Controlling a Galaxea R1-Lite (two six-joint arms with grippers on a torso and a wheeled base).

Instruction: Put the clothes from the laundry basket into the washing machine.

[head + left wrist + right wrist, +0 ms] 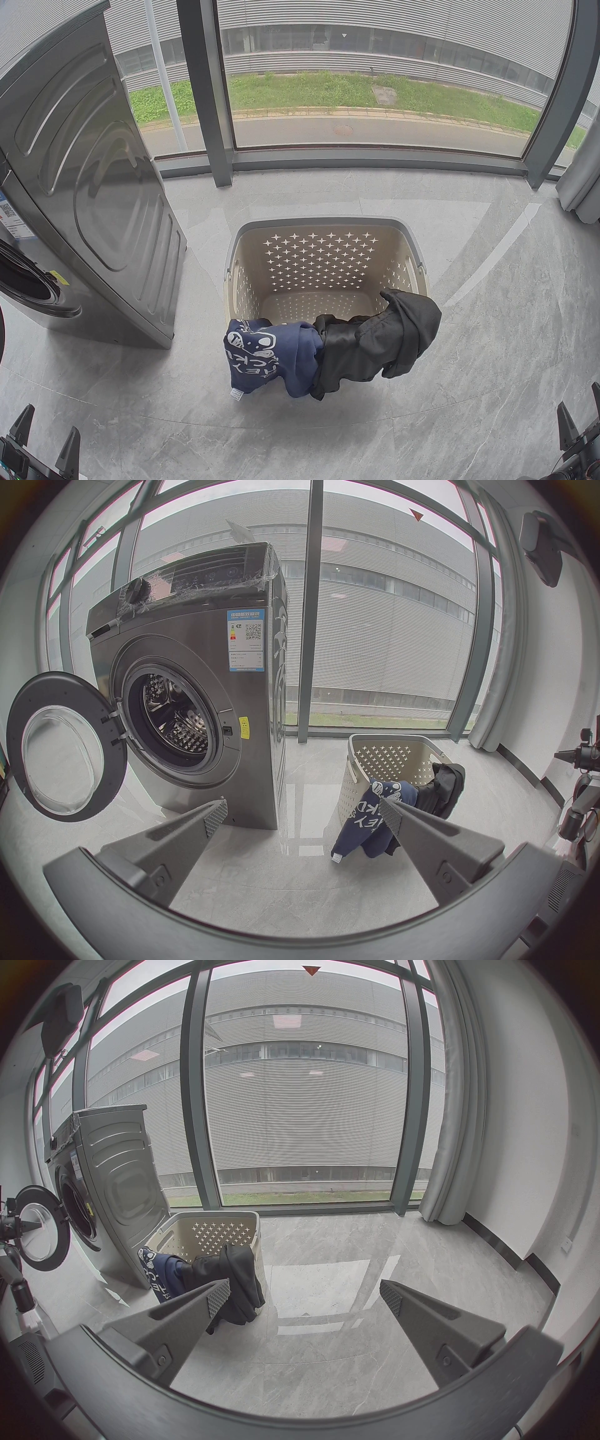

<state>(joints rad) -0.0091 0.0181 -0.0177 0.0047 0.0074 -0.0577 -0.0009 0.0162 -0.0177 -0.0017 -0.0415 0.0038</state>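
Head view: laundry basket (325,222) sits on the floor (494,350) dead centre, beige, perforated, inside looks bare. Two garments hang over its near rim at 6 o'clock: navy printed garment (269,356) toward 7, black garment (381,340) toward 5. They touch each other and most of each is draped outside the wall, likely laid that way so a gripper can pinch a fold from above without reaching into the basket. At 9 o'clock of the basket, just beside it, stands the washing machine (94,187), side panel facing the basket. Left wrist view: door (62,749) swung fully open, drum (175,720) exposed and looks empty, so the loading path is ready. Grippers: left gripper (50,422) at 7 o'clock of the head frame, low, released, jaws spread, nothing in them; right gripper (578,397) at 5 o'clock, also released and empty. Both are well apart from the clothes. Judgement: task at its start, no garment loaded yet. Next step is probably a reach to the rim; the navy piece lies on the machine side, which suits the left arm. Risk: loose cloth may slip off the rim or drag the basket.
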